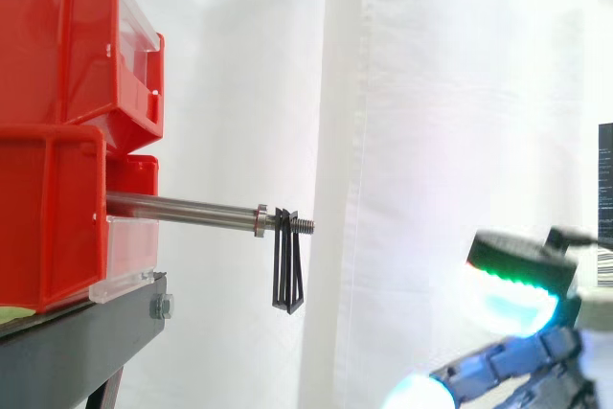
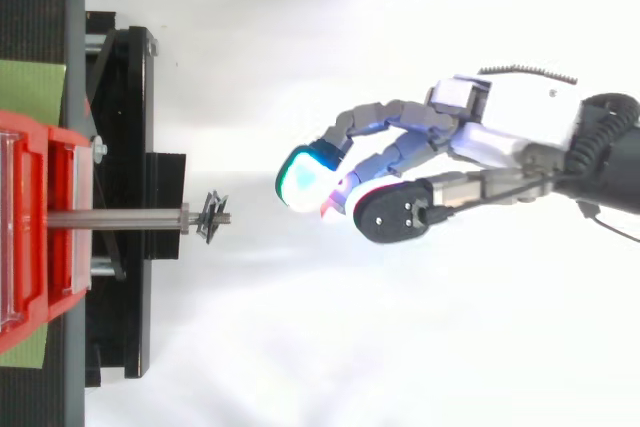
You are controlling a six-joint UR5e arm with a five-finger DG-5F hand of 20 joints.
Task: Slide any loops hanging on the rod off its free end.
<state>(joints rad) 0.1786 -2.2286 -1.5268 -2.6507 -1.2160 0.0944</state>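
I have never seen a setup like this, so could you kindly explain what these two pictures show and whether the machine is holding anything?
This is a robot arm ending in a hand with fingers; the glowing fingertips belong to it. One picture looks level from the side, the other straight down from above. Red bins sit on a black stand before a white curtain. A metal rod sticks out from the bins, and small black loops hang near its threaded free end. The hand is apart from the rod, fingers relaxed, holding nothing.
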